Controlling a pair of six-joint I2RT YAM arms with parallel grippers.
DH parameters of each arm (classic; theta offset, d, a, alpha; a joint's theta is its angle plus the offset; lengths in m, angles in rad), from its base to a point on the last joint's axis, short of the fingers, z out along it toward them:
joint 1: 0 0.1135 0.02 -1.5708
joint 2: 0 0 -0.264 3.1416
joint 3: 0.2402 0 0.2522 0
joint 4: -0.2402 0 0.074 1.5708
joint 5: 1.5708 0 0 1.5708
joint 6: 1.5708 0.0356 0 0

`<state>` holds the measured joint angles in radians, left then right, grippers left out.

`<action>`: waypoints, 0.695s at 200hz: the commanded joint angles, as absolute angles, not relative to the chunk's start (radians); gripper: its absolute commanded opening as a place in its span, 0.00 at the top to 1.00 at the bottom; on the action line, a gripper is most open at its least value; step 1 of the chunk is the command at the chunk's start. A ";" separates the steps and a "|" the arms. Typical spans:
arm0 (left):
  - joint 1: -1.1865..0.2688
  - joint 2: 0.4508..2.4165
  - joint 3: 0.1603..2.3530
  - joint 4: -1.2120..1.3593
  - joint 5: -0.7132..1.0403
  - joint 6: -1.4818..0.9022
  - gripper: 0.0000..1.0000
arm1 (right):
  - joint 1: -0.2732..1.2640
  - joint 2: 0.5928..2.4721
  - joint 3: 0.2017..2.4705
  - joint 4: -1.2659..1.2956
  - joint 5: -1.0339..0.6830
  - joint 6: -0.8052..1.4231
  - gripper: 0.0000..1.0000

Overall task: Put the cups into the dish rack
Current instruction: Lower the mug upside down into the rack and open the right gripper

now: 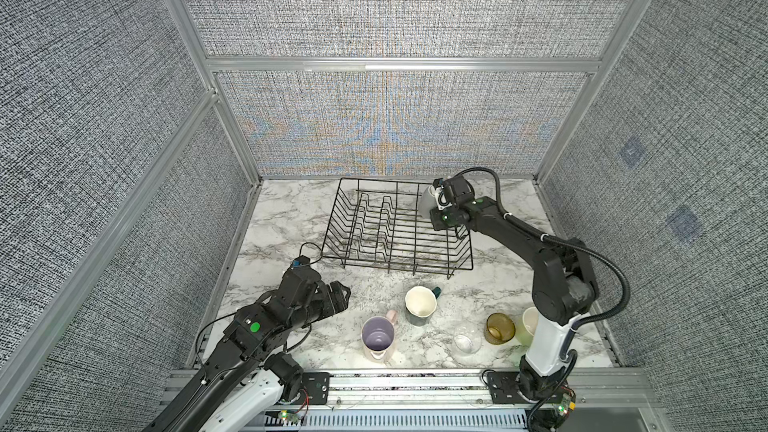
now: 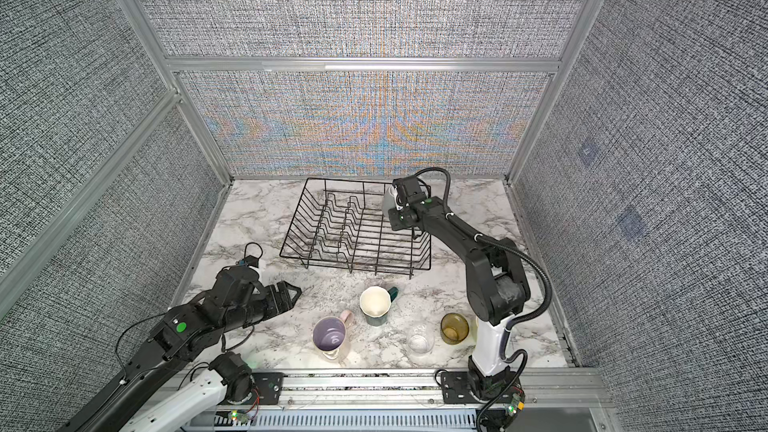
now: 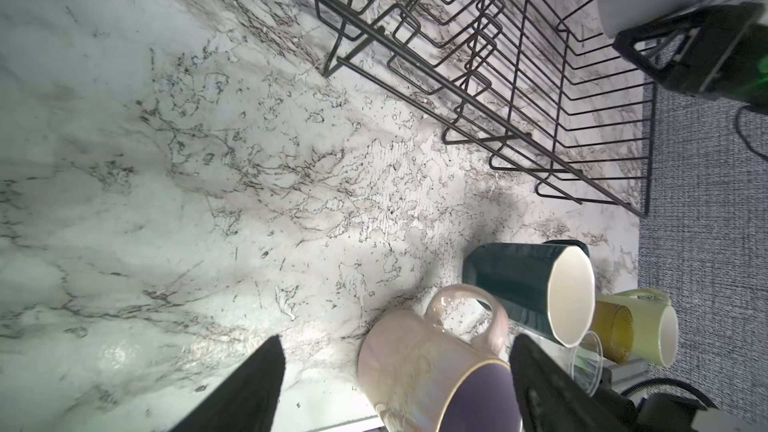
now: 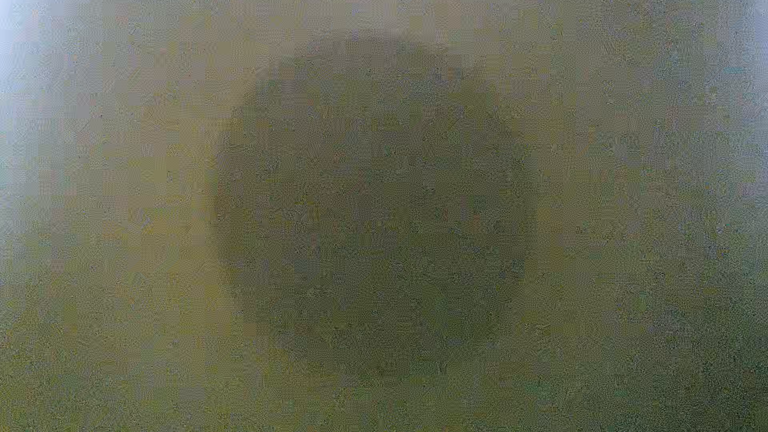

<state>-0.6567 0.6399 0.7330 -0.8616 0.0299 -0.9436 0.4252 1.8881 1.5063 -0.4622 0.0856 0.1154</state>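
One grey mug (image 1: 427,202) clamped in my right hand (image 1: 437,200), at dish rack (image 1: 395,264) corner. Left hand (image 1: 343,295) wide, empty, over bench (image 1: 291,209); pink mug (image 1: 378,336) just ahead of it, teal mug (image 1: 419,308) beyond, both upright.

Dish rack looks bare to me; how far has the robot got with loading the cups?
Done: nothing, the dish rack holds no cup yet. In hand: the right end effector grips the grey mug at the rack's far right corner. Left: five cups stand on the table: pink mug, teal mug, clear glass, amber glass, yellow-green cup. The left end effector is open, holding nothing.
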 commanded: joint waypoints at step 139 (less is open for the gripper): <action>-0.657 0.635 0.685 -0.761 0.276 -0.890 0.17 | 0.430 2.037 1.574 -0.537 0.304 0.278 0.94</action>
<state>-0.6567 0.6384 0.6857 -0.7849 0.2386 -0.9085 0.4274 2.0296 1.5570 -0.5365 0.3027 0.2356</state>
